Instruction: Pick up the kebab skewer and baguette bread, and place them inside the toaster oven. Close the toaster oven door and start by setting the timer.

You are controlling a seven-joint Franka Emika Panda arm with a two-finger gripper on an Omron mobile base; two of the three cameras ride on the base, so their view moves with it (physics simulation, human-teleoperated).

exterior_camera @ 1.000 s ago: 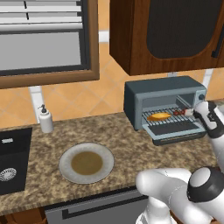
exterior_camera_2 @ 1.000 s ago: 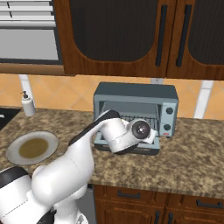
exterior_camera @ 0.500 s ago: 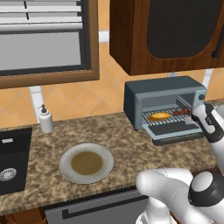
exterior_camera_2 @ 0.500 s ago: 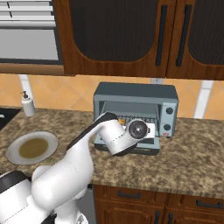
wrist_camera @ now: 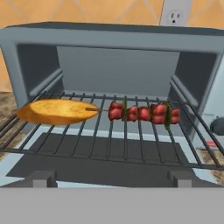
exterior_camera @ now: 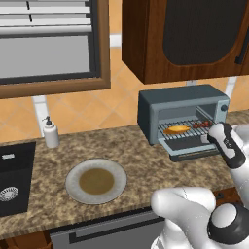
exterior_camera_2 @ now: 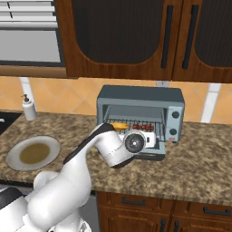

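You have both foods inside the toaster oven (exterior_camera: 182,119) already, lying on its wire rack (wrist_camera: 109,131). In the hand view the baguette bread (wrist_camera: 57,111) sits at about nine o'clock from the middle of the rack, its left end poking past the rack's edge, and the kebab skewer (wrist_camera: 142,112) lies at three o'clock from it, stick end touching the loaf's right tip. The skewer's red chunks run across the rack bars toward the oven's right wall.

Your gripper (wrist_camera: 109,180) is released and grips nothing; its two grey finger tips stand wide apart at six o'clock in the hand view, just in front of the rack's front edge. From the left base view the hand (exterior_camera: 226,146) hangs at the oven's mouth at four o'clock from the loaf, and from the right base view it covers the lower middle of the opening.

The toaster oven door (exterior_camera: 192,151) is dropped down flat on the granite counter (exterior_camera: 146,165), under the hand. The knob panel (exterior_camera_2: 173,122) is at three o'clock from the opening in the right base view. The plate (exterior_camera: 96,181) lies well apart at eight o'clock from the oven, with a soap dispenser (exterior_camera: 50,132) at eleven o'clock from it and the sink (exterior_camera: 12,180) at nine o'clock
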